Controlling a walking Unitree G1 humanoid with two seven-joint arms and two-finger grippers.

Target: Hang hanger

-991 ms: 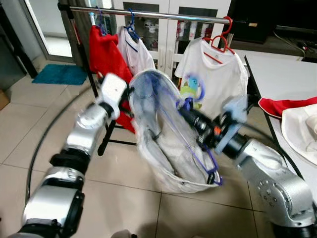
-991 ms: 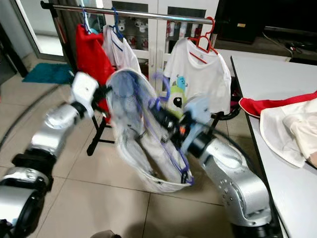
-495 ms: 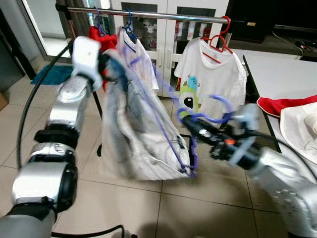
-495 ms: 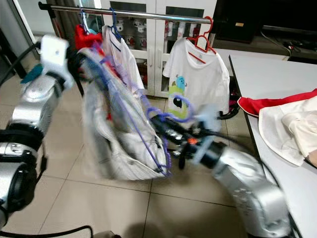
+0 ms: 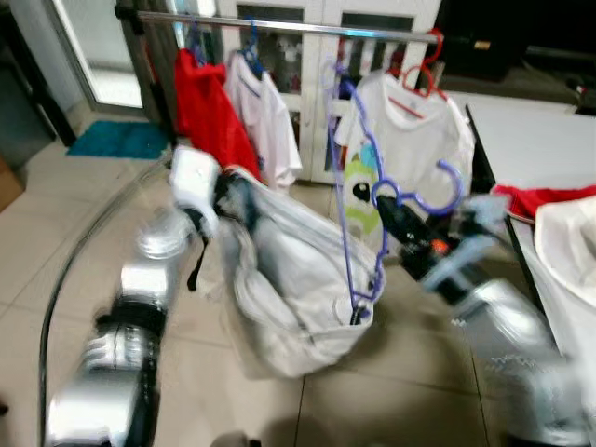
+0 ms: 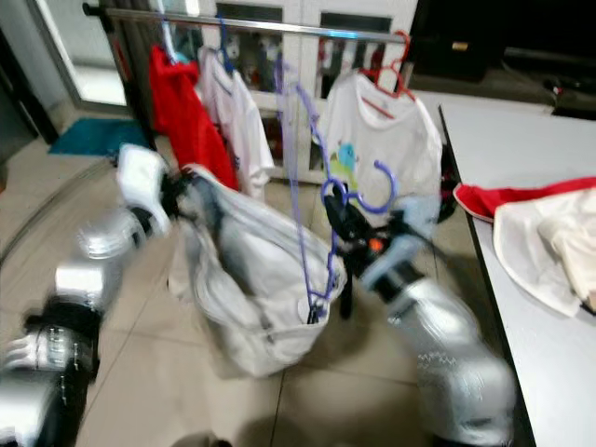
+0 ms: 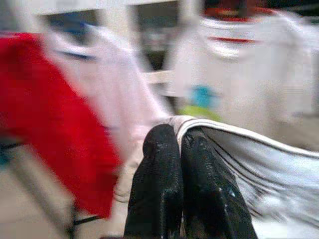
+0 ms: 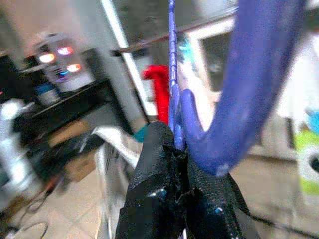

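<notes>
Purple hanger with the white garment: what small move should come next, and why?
Probably raise the right pincer toward the rail. It is shut on the purple hanger, whose hook sits well below the rail, while the left pincer, shut on the white garment, holds the cloth out to the side.

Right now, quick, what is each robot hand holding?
Left gripper: shut on the edge of the pale garment.
Right gripper: shut on the purple hanger.
</notes>
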